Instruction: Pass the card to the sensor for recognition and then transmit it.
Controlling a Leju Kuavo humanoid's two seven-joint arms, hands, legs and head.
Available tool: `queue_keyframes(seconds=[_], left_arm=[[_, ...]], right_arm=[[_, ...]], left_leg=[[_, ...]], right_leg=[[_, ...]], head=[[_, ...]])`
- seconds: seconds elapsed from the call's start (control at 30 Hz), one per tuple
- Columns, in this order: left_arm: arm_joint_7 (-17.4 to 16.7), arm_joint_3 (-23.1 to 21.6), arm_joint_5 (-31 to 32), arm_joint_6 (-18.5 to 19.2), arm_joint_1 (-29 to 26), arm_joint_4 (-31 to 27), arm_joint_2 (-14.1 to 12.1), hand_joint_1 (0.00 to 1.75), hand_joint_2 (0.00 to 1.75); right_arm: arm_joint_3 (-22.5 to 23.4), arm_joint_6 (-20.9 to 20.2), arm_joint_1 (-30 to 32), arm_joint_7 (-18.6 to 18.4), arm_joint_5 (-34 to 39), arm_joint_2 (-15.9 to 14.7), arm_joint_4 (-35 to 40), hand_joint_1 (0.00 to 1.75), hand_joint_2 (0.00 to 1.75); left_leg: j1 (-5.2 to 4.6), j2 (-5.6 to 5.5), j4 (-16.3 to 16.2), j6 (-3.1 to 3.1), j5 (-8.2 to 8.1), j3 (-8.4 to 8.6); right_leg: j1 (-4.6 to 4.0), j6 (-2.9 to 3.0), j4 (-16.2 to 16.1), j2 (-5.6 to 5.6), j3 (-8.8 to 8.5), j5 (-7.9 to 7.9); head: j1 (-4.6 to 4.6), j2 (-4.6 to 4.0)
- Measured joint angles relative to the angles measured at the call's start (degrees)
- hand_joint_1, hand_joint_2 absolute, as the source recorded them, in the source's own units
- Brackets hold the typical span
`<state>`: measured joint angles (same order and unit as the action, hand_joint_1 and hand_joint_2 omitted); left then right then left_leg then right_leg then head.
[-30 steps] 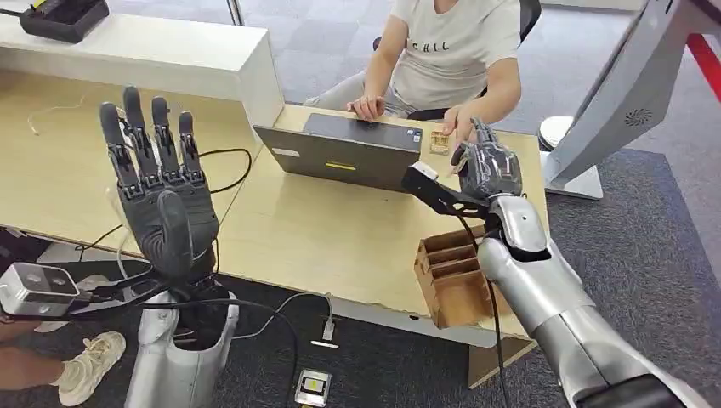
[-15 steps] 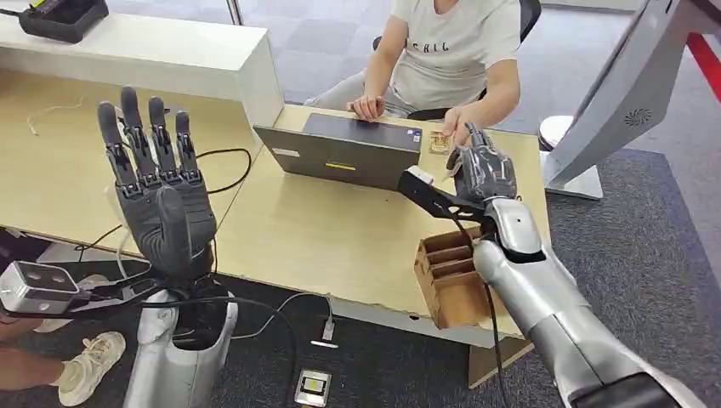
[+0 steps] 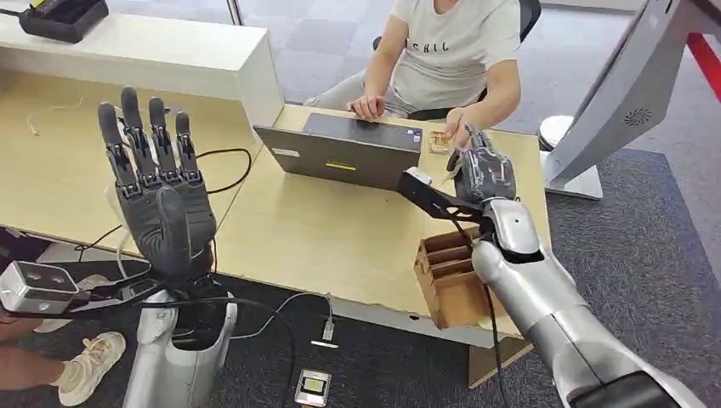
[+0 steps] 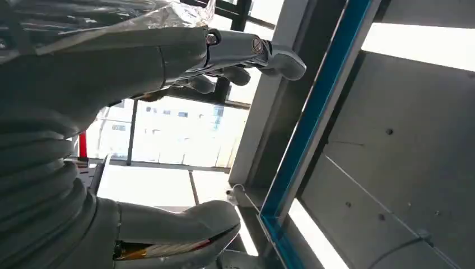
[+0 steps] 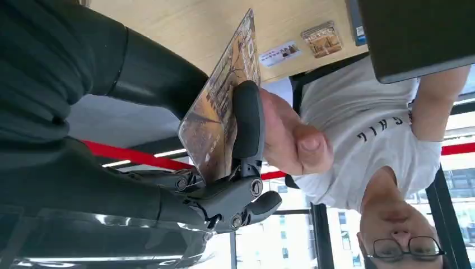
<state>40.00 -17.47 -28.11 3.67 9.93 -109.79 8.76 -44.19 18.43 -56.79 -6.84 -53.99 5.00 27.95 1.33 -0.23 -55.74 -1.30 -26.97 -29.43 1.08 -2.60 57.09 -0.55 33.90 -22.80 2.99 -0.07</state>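
Observation:
My right hand [image 3: 485,174] is stretched over the far right of the desk and pinches a brown patterned card [image 5: 219,115] between its thumb and a dark finger [image 5: 247,115]. A seated person's hand [image 5: 291,140] is right against the card's far side; I cannot tell whether it grips it. That person's hand [image 3: 463,127] sits just beyond my right hand in the head view. A small tan square item [image 3: 439,141] lies on the desk beside the laptop [image 3: 344,153]. My left hand [image 3: 161,200] is raised over the desk's left side, fingers spread upward and holding nothing.
A wooden compartment box [image 3: 451,276] stands at the desk's near right edge under my right forearm. Cables [image 3: 229,157] trail left of the laptop. A grey stand [image 3: 612,93] rises at the right. A white counter [image 3: 170,51] is at the back left.
My right hand with the card has drawn slightly back and to the left, staying close to the person's hand. The left hand has barely moved.

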Motion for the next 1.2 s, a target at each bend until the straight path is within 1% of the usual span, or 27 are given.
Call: queue_keyframes(seconds=[0.03,0.07,0.27,0.47,0.6,0.77,0.9,1.03,1.13,1.2], left_arm=[[0.00,0.00,0.00,0.00,0.00,0.00,-0.02,0.00,1.75],[0.00,-0.02,-0.02,0.00,0.00,0.00,-0.07,0.00,1.75],[0.00,-0.04,-0.17,-0.24,0.00,0.00,-0.15,0.00,1.75],[0.00,-0.06,-0.31,-0.22,0.00,0.00,-0.31,0.00,1.75],[0.00,-0.04,-0.13,-0.24,-0.01,0.00,-0.37,0.00,1.75],[0.00,0.02,0.55,-1.20,-0.43,-0.13,-0.44,0.00,1.75],[0.07,0.15,1.36,-2.52,-1.26,-1.05,-0.57,0.00,1.75],[0.07,0.31,2.27,-4.31,-1.81,-2.14,-0.77,0.00,1.75],[0.07,0.35,2.78,-5.59,-2.02,-3.23,-1.20,0.00,1.75],[0.07,0.42,3.26,-6.10,-2.27,-3.96,-1.53,0.00,1.75]], right_arm=[[-0.02,-0.02,0.00,-0.20,0.00,-0.04,-0.02,1.75,1.75],[-0.04,-0.04,0.00,-0.46,0.00,-0.09,-0.02,0.00,1.75],[-0.17,-0.31,0.02,-2.10,-0.35,-0.44,-0.50,0.00,1.75],[-0.35,-0.24,0.03,-2.21,-0.68,-0.98,-0.48,0.00,1.75],[-0.42,0.42,0.23,-1.20,0.24,-1.51,-0.24,0.00,1.75],[-0.26,2.79,1.44,0.74,3.36,-2.93,2.07,0.00,1.75],[0.99,6.19,4.63,2.23,8.07,-5.05,7.26,0.00,1.75],[2.97,10.34,9.52,4.77,12.70,-7.17,15.88,0.00,1.75],[3.98,11.30,14.25,5.22,13.62,-8.59,24.75,0.00,1.75],[4.35,11.45,17.58,6.34,14.91,-9.18,30.35,0.00,1.75]], left_leg=[[0.00,0.00,0.00,0.00,0.00,0.00],[0.00,0.00,0.00,0.00,0.00,0.00],[0.00,0.00,0.00,0.00,0.00,0.01],[0.00,0.00,0.00,0.00,0.00,0.01],[0.00,0.00,0.00,0.00,0.00,0.01],[0.00,0.00,-0.01,0.00,0.00,0.01],[0.00,-0.01,-0.01,0.00,0.00,0.01],[0.00,0.01,-0.01,0.00,-0.02,0.02],[0.00,-0.01,0.00,0.00,-0.02,0.02],[0.01,0.01,0.01,-0.01,-0.02,0.02]], right_leg=[[0.00,0.00,0.00,0.00,0.00,0.00],[0.00,0.00,0.00,0.00,0.00,0.00],[0.00,0.00,0.00,0.00,0.00,0.00],[0.00,0.00,0.00,0.00,0.00,0.00],[0.00,0.00,0.00,0.00,0.00,0.00],[0.00,0.00,0.00,0.00,-0.01,0.00],[0.00,0.00,0.00,0.00,-0.01,0.00],[0.00,0.00,0.00,0.00,0.00,0.00],[-0.01,0.00,-0.01,0.00,0.00,-0.01],[-0.01,0.00,0.00,0.00,0.00,-0.01]], head=[[0.00,0.00],[0.00,0.00],[0.02,0.00],[0.00,0.00],[0.00,0.00],[0.02,0.00],[0.00,0.00],[0.00,0.00],[0.02,0.00],[0.02,0.00]])
